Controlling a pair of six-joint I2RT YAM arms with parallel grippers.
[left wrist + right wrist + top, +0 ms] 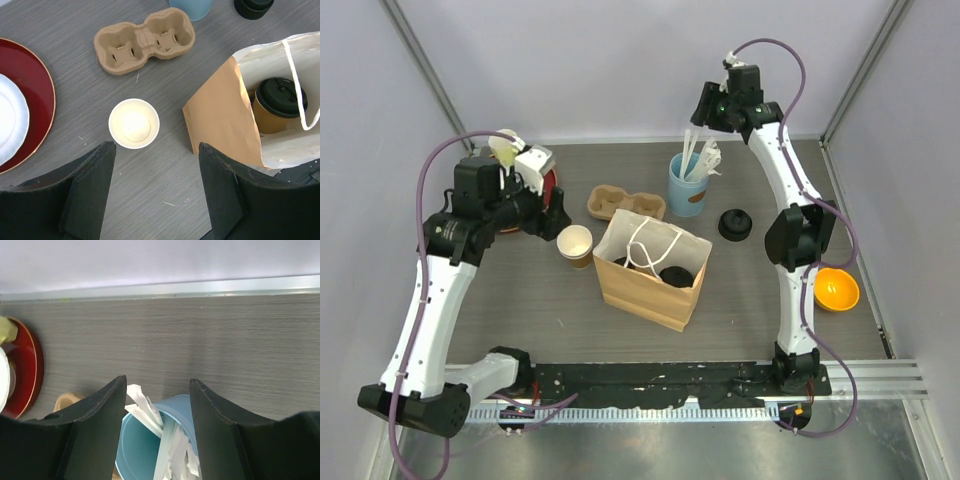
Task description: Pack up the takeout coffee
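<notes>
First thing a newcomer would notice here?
The brown paper bag sits mid-table, with two black-lidded cups standing inside it. A lidless cup stands just left of the bag, below the open left gripper; the open right gripper hangs over a blue cup at the back.

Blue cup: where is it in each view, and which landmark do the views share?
Top external: blue cup, right of centre, behind the paper bag.
Left wrist: its base only, at the top edge.
Right wrist: bottom centre.
Shared landmark: the red plate, at the left in all three.
</notes>
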